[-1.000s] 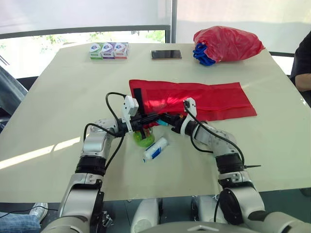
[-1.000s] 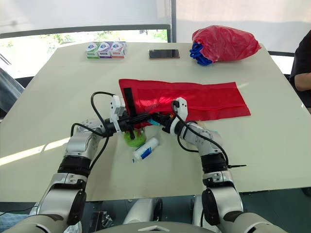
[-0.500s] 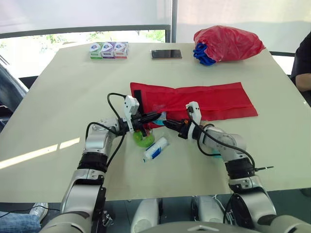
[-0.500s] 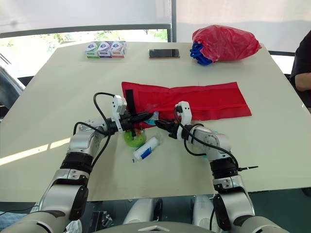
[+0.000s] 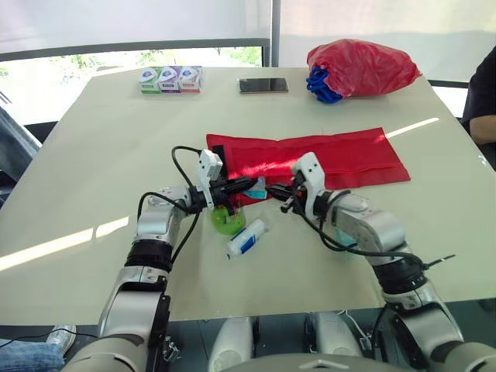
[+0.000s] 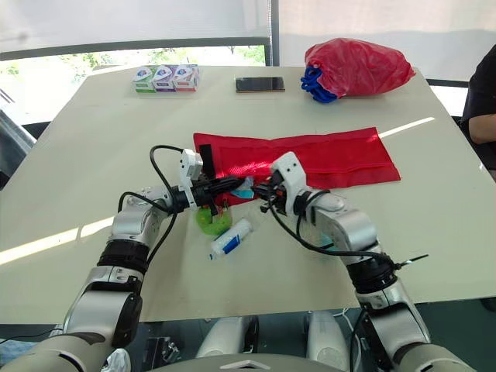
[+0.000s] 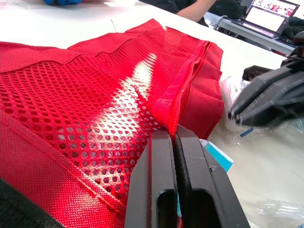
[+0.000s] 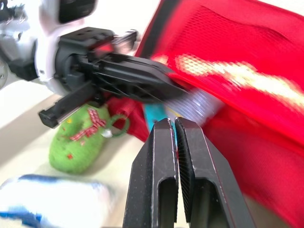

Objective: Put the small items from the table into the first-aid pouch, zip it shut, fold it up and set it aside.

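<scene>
While my left hand (image 7: 173, 135) is clamped shut on the mesh lip of the red pouch (image 5: 341, 159), lifting its near end, my right hand (image 5: 277, 191) sits just beside it, fingers pressed together, nothing seen between them. Teal packet (image 5: 258, 186) at the opening, can't tell if inside. Green knitted item (image 5: 227, 222) and white tube (image 5: 248, 239) lie loose on the worktop (image 5: 101, 139). Early stage, I'd say: loading unfinished; zip, fold, set-aside all left.

Silver-grey arm shells (image 5: 157, 223) with black joint bands; white wrist housings (image 5: 208, 167) — looping black cables (image 5: 174, 157); slim black jaws.
</scene>
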`<state>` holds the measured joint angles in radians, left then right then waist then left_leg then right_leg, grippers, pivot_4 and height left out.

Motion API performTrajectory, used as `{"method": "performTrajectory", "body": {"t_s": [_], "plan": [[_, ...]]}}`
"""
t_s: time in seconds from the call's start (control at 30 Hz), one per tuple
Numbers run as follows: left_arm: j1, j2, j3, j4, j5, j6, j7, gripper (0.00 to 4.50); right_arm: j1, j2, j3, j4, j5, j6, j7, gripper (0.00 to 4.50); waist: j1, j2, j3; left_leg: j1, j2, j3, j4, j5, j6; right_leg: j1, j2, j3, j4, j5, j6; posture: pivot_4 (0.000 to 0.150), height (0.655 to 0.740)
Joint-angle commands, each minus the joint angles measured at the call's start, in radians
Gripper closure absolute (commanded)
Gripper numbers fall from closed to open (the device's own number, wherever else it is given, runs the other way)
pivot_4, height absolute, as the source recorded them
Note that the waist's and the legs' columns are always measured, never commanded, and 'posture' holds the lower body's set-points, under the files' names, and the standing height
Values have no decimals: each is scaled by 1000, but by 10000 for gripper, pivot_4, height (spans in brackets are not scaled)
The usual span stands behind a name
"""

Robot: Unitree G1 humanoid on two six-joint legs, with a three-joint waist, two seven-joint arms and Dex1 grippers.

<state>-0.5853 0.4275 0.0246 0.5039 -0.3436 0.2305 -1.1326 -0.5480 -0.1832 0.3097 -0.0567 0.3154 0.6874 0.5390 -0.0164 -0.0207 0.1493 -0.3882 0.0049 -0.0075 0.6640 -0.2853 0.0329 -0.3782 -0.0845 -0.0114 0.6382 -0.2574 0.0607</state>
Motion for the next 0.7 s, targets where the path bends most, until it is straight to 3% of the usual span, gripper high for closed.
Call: {"method": "performTrajectory", "body": {"t_s": [0.03, 0.23, 0.7], "plan": [[-21, 5, 7, -17, -7, 4, -4, 45000, -37, 24, 35, 62, -68, -57, -13, 43473, 1, 0, 0, 0, 0, 0, 0, 0, 0, 0, 0, 0, 0, 0, 0, 1500, 7400], [-15, 7, 6, -41, -12, 18, -7, 45000, -100, 63, 64, 213, -171, -120, -35, 43473, 0, 0, 0, 0, 0, 0, 0, 1, -2, 0, 0, 0, 0, 0, 0, 1500, 7400], [22, -17, -12, -73, -10, 31, -9, 45000, -208, 238, -11, 486, -243, -368, -137, 43473, -5, 0, 0, 0, 0, 0, 0, 3, -5, 0, 0, 0, 1, 0, 0, 1500, 7400]]}}
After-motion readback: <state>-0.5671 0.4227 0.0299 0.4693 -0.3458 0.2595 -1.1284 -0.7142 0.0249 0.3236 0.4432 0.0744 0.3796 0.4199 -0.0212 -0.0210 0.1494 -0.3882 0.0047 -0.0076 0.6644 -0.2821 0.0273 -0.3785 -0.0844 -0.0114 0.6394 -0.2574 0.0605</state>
